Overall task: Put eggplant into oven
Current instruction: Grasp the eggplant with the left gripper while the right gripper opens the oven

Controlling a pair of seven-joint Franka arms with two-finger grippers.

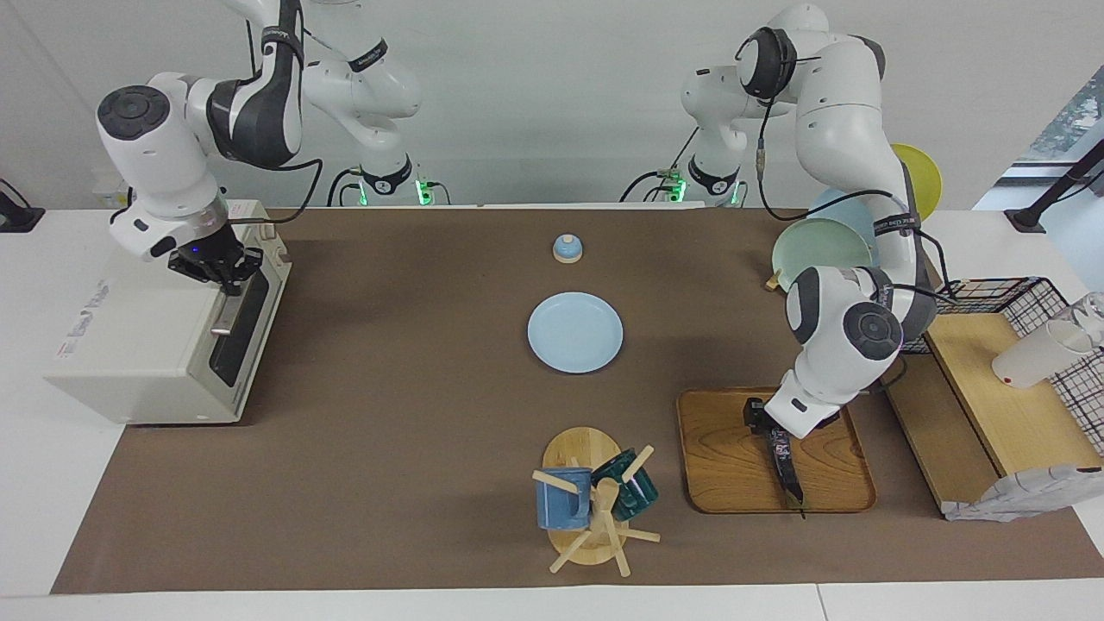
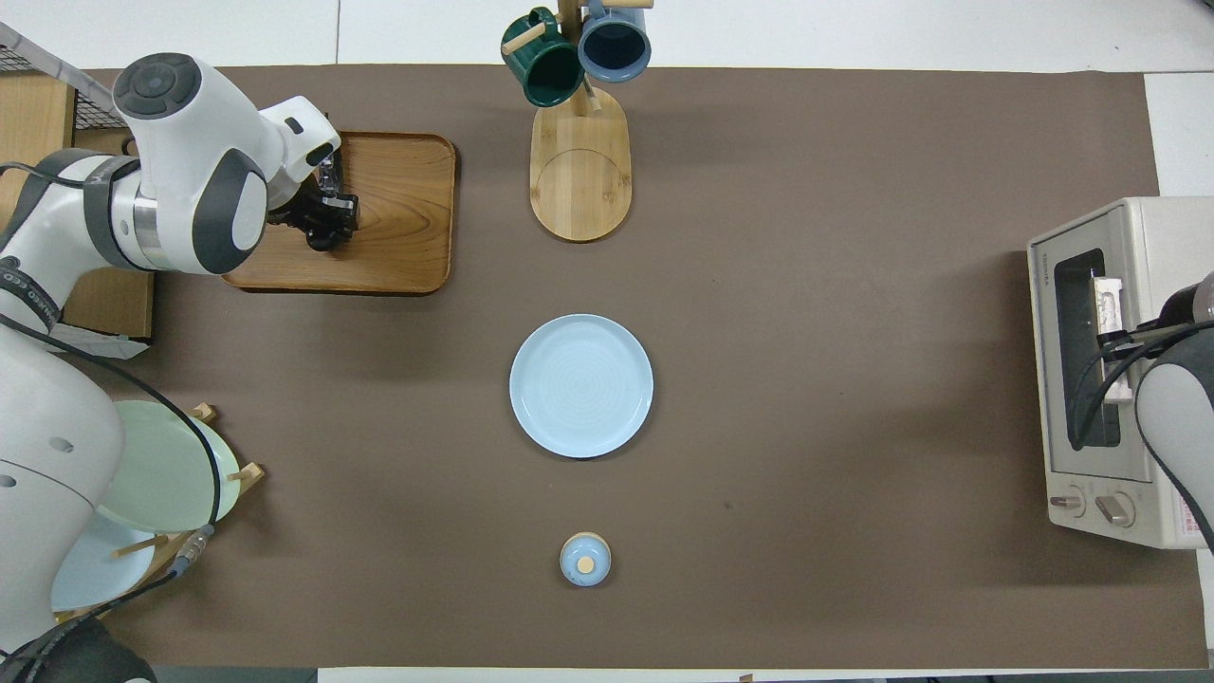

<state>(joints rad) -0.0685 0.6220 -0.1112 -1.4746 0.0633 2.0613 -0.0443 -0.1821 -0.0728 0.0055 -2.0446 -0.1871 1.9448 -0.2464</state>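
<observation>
Left gripper [image 1: 774, 442] is lowered with fingers closing, while right gripper [image 1: 226, 280] points down, fingers shut.

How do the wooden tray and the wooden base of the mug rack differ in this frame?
The wooden tray is a darker, rounded rectangle with a raised rim; the mug rack base is a paler, flat oval. The tray holds the eggplant, with the left gripper down at it; the base carries an upright peg post hung with a blue mug and a green mug. Both are wood and sit on the brown mat.
</observation>
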